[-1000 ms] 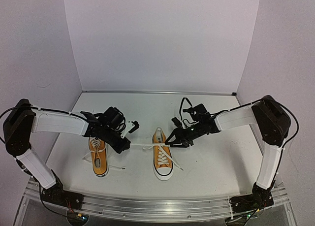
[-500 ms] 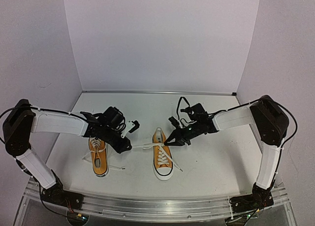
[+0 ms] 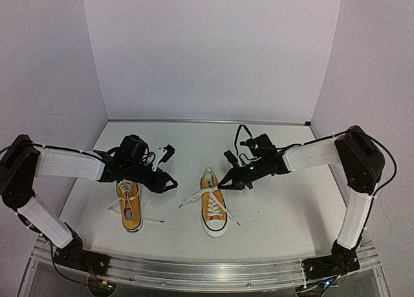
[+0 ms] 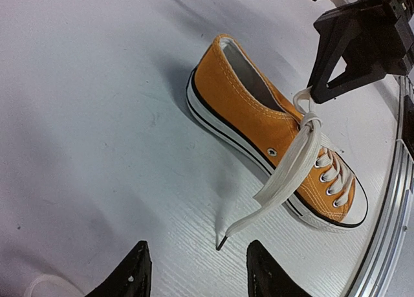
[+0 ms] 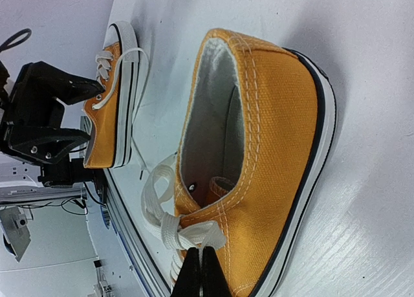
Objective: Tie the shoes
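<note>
Beneath R pincer (image 5: 200, 274) tips, lace (image 4: 291, 174) bit hidden; L pincer (image 4: 197, 246) agape.

Top camera looks down from high behind me over the whole table (image 3: 284, 213). Both wrist cameras sit low and close, facing each other across the right sneaker (image 4: 255, 125).

Shoe (image 4: 249, 112) points its toe at the table's (image 4: 90, 116) near edge. One lace (image 4: 284, 174) lies loose in front of the spread, empty left gripper (image 4: 197, 271), and the right gripper (image 4: 315, 92) is pinching it up top.

Bright, even light; soft shadow beside shoe (image 4: 239, 116); sharp focus
</note>
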Motion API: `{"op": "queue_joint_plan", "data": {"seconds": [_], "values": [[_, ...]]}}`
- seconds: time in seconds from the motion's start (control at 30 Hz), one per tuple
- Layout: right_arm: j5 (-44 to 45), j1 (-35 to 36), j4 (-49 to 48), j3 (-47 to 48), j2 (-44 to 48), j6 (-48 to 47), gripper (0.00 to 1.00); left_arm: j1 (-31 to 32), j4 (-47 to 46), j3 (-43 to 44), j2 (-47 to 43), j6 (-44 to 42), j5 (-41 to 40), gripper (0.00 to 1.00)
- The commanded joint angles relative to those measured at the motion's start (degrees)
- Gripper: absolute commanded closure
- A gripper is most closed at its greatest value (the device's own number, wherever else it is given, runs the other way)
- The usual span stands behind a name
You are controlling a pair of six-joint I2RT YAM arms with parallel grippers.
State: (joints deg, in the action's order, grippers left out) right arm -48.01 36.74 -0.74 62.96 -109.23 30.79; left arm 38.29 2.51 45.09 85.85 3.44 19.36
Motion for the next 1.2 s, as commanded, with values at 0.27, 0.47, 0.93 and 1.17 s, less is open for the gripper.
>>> {"op": "queue_joint_plan", "data": {"seconds": [0.27,0.47,0.93,1.17], "values": [[2.2,0.3,0.7,-0.6,3.2,-1.7,1.00,0.2,-7.7,6.5,14.6,-2.4,12.2,0.50],[2.0,0.3,0.7,0.1,2.8,-1.8,1.00,1.8,-5.4,8.3,18.7,-6.2,14.1,0.50],[1.6,0.4,0.7,0.8,1.9,-1.5,1.00,5.1,-2.8,9.2,21.2,-9.4,16.7,0.47],[1.5,0.4,0.7,0.5,2.0,-1.5,1.00,5.5,-9.1,8.9,20.7,-6.8,13.9,0.47]]}}
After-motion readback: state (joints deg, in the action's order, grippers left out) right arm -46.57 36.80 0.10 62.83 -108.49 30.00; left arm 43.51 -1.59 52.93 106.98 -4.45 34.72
